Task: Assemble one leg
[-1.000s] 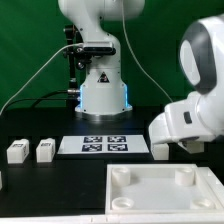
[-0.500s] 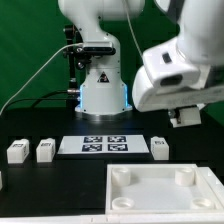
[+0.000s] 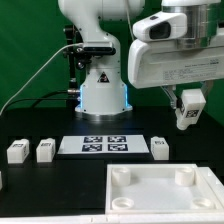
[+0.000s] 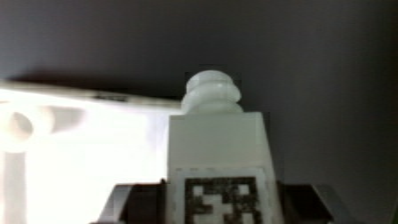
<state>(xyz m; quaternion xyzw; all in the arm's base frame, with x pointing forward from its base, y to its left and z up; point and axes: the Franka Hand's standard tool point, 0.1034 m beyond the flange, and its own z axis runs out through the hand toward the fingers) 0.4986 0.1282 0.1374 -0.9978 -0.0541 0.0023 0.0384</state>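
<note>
Warning triangle [image 3: 101, 78] on the robot base [image 3: 104, 100], square tags [image 3: 93, 141] on the marker board [image 3: 68, 147] and the leg [image 4: 219, 140], no legible words

robotics lab: arm base [image 3: 101, 88] on black table [image 3: 55, 185], green backdrop [image 3: 25, 40], marker board [image 3: 105, 146] w/ tags.

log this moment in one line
hand: shut on small white cuboid leg | leg: held above black table | large flat white slab: on table

The leg [image 3: 187, 110] [image 4: 217, 140] is showing white, wearing a black-and-white square marker. The marker board [image 3: 103, 145] is displaying four black-and-white tags on white. The slab [image 3: 150, 200] is lying plain white against the black table [image 3: 60, 190]; the backdrop [image 3: 30, 40] is showing green.
</note>
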